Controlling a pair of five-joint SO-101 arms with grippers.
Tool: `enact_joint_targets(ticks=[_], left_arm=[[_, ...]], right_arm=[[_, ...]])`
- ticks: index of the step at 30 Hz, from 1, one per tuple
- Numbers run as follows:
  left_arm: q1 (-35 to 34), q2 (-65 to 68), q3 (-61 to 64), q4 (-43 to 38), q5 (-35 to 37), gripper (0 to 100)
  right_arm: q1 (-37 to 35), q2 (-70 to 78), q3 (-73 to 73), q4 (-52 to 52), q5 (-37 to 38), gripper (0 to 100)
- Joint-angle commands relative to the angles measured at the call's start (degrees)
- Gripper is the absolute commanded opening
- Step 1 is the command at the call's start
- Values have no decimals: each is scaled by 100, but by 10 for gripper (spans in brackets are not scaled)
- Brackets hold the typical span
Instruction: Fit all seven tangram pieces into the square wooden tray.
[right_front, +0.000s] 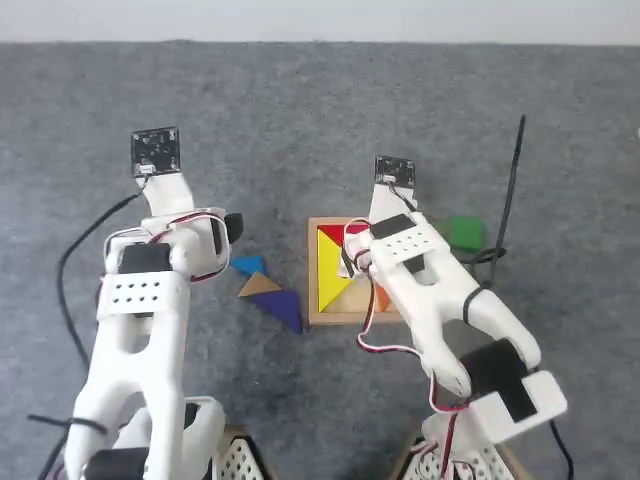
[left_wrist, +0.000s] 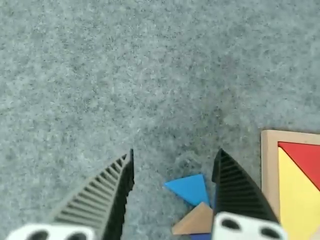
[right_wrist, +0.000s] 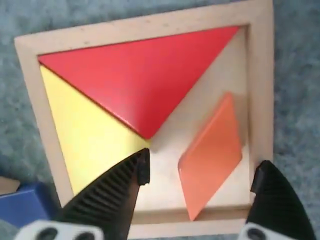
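Note:
The square wooden tray (right_front: 313, 275) lies at mid-table. It holds a red triangle (right_wrist: 145, 75), a yellow triangle (right_wrist: 85, 135) and an orange parallelogram (right_wrist: 210, 155) lying askew on the bare floor by one rim. My right gripper (right_wrist: 200, 167) hangs open above the tray, its fingers on either side of the parallelogram and holding nothing. Left of the tray lie a light blue triangle (right_front: 248, 265), a tan triangle (right_front: 260, 285) and a dark blue triangle (right_front: 282, 307). My left gripper (left_wrist: 175, 152) is open above the carpet, with the light blue triangle (left_wrist: 190, 187) close to one finger.
A green piece (right_front: 465, 233) lies just right of the tray, partly behind the right arm (right_front: 410, 260). A black cable (right_front: 512, 190) runs up past it. The left arm (right_front: 165, 250) stands left of the loose pieces. Grey carpet covers the table.

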Motion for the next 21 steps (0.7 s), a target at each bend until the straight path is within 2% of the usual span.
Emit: enact_joint_targets(ticks=[1, 4, 6, 13, 21], left_arm=[[9, -18, -40, -123, -26, 250], [9, -18, -40, -123, -26, 250], [9, -18, -40, -123, -26, 250], [9, -18, -40, -123, -26, 250], [9, -18, -40, -123, -26, 250]], right_arm=[[-31, 295, -396, -75, -62, 283], [-31, 470, -519, -75, -26, 188], [-40, 505, -580, -22, -18, 165], [-75, 347, -448, -13, -9, 180], [-31, 48, -396, 295, 352, 180]])
